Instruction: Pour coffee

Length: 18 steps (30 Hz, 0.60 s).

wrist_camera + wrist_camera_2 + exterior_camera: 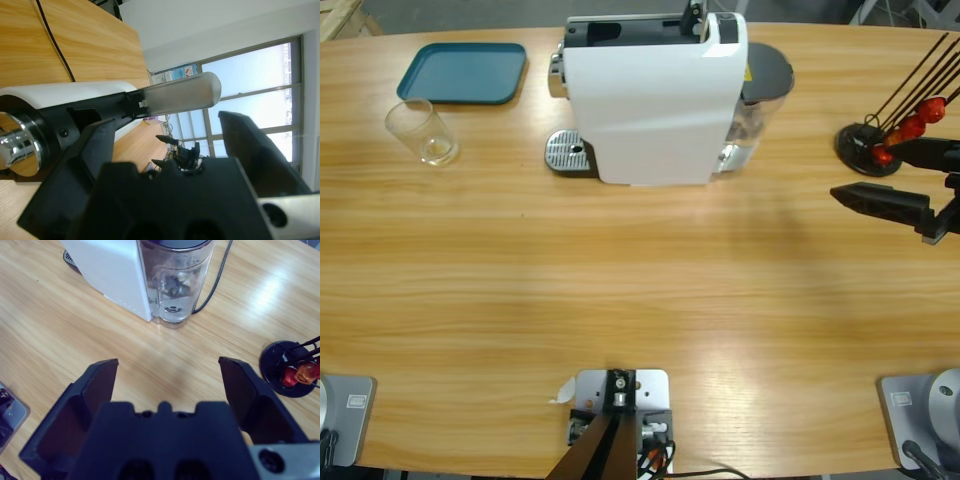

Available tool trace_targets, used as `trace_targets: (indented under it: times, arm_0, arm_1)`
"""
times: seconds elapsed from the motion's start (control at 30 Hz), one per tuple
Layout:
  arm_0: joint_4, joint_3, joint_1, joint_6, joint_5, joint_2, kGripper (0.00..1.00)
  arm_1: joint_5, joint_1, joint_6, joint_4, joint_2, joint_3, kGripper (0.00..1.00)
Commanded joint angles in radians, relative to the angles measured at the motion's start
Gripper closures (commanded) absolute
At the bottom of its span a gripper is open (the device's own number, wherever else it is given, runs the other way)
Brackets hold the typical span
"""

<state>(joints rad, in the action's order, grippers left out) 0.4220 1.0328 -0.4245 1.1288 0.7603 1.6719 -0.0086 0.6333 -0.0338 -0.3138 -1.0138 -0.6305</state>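
The left tool is spread wide at the top of the coffee machine, its jaws standing either side of the machine's silver-grey lever; whether either jaw touches the lever cannot be told. In the high view none of this tool shows. The machine is a white box standing at the far middle of the tabletop, its long axis running across the table: the round metal drip grille points towards the clear glass, and the clear water tank sits at the opposite end. The glass stands upright just beside a teal tray. The right tool comes in level from the right edge, jaws wide apart and holding nothing, pointing towards the tank, just beside a black stand of red-orange beads.
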Motion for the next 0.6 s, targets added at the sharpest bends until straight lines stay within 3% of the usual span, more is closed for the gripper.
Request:
trace_targets:
  times: [0.03,0.13,0.23,0.33,0.43,0.53,0.6]
  arm_0:
    - [-0.656,0.077,-0.005,-0.376,-0.258,-0.166,0.182]
    - [-0.969,0.216,-0.005,-0.494,-0.422,-0.204,0.184]
    - [-1.065,0.237,-0.007,-0.594,-0.514,-0.257,0.184]
    - [-1.064,0.141,-0.014,-0.757,-0.535,-0.364,0.179]
    - [-1.055,0.0,-0.031,-0.864,-0.583,-0.501,0.179]
    - [-0.981,-0.173,-0.032,-0.922,-0.659,-0.639,0.179]
    - [-0.944,-0.209,-0.033,-0.929,-0.682,-0.677,0.179]
  arm_1:
    - [-0.016,0.006,-0.005,0.005,-0.01,0.031,0.101]
    - [-0.016,0.006,-0.005,0.006,-0.012,0.031,0.101]
    - [-0.016,0.006,-0.005,0.006,-0.009,0.031,0.101]
    - [-0.034,0.006,-0.007,-0.002,-0.003,0.029,0.089]
    - [-0.133,0.002,-0.045,-0.023,0.043,0.025,0.046]
    - [-0.258,-0.128,-0.074,-0.03,0.104,0.023,0.057]
    - [-0.287,-0.202,-0.102,-0.035,0.116,0.009,0.089]
